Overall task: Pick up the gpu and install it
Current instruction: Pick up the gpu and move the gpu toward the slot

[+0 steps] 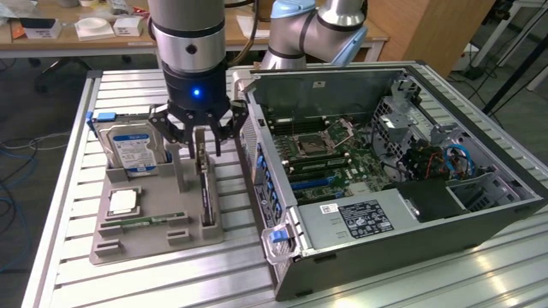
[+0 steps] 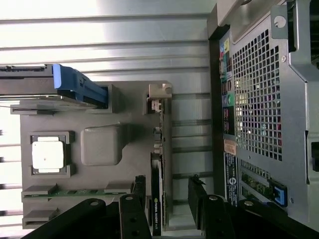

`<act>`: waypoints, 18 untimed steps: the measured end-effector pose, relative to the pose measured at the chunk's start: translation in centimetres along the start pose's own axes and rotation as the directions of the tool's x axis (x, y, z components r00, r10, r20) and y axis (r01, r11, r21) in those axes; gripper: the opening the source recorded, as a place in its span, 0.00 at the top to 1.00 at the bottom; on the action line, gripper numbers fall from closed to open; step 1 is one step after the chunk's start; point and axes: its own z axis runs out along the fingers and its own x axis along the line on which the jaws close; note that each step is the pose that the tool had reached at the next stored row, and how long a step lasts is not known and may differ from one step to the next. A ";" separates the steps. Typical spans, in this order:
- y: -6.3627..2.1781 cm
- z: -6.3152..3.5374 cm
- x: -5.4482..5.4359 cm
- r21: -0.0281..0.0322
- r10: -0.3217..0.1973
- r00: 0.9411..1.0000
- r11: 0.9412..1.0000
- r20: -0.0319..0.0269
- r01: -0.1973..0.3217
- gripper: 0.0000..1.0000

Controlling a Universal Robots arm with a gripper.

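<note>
Exterior view: open jaws straddle the top edge of the gpu (image 1: 205, 186), standing on edge in a grey tray (image 1: 145, 247) on the bench (image 1: 73, 147). Wrist view: the gpu (image 2: 156, 199) sits nearer one jaw, so centring before closing should favour a square grip

The slatted metal table (image 1: 128, 285) carried two things, ribs running its whole length. Straight beneath the gripper (image 1: 199, 144) lay the grey holder tray (image 1: 141, 244), flat on the slats. Just beside the gripper, toward the exterior view's right, the open computer case (image 1: 411, 250) lay on its side, near the tray with a strip of bare slats between them.
</note>
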 end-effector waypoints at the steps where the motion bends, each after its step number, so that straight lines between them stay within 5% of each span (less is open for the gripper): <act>1: -0.04 0.03 0.0 0.000 0.000 1.000 1.000 0.000 0.000 0.53; 18: -0.28 0.38 0.0 0.000 0.000 1.000 1.000 0.000 0.000 0.53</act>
